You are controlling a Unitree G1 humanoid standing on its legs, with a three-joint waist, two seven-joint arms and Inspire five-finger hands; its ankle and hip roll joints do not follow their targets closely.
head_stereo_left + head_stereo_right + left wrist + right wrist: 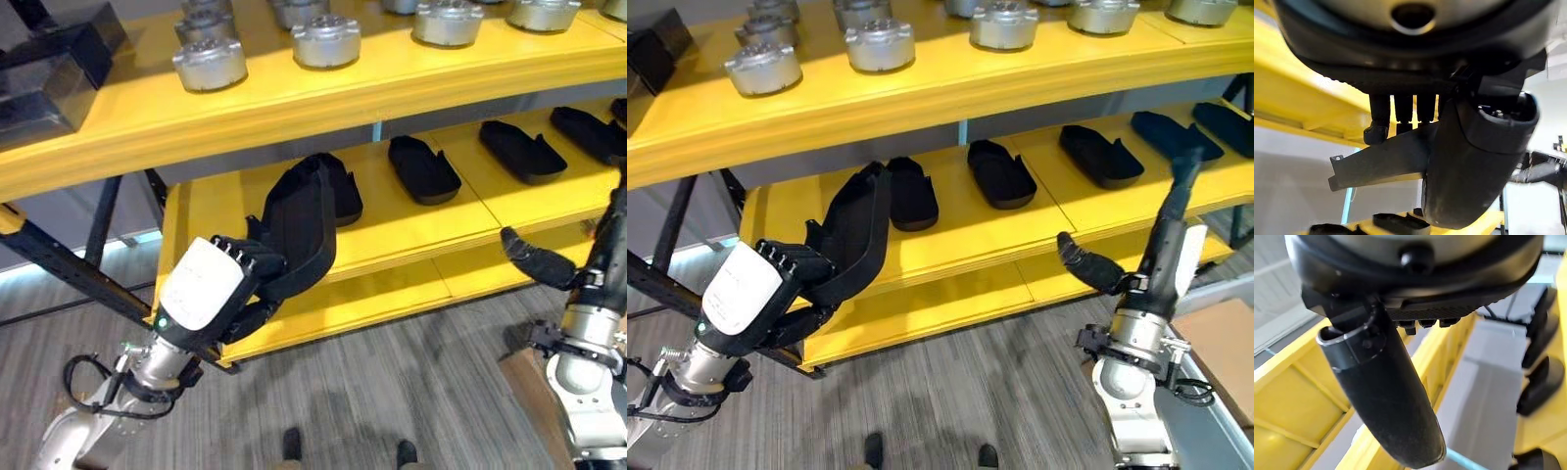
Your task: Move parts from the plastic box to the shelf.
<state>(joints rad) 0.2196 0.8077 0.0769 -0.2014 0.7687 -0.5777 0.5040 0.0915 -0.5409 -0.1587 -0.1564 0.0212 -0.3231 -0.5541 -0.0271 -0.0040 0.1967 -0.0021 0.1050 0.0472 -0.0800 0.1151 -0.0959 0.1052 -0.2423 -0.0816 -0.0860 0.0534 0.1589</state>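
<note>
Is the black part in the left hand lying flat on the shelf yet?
No. The black part stands on end, tilted, gripped by the left hand in front of the lower shelf, beside flat-lying parts.

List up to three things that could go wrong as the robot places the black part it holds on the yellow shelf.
1. The held black part hangs tilted near the shelf edge; released here, it might slide off.
2. It could knock the black part lying just behind.
3. The left hand grips only its lower end, so it may pivot in the fingers.

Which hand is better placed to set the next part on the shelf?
Left. The left hand already grips a black part at the lower shelf edge; the right hand holds nothing.
</note>
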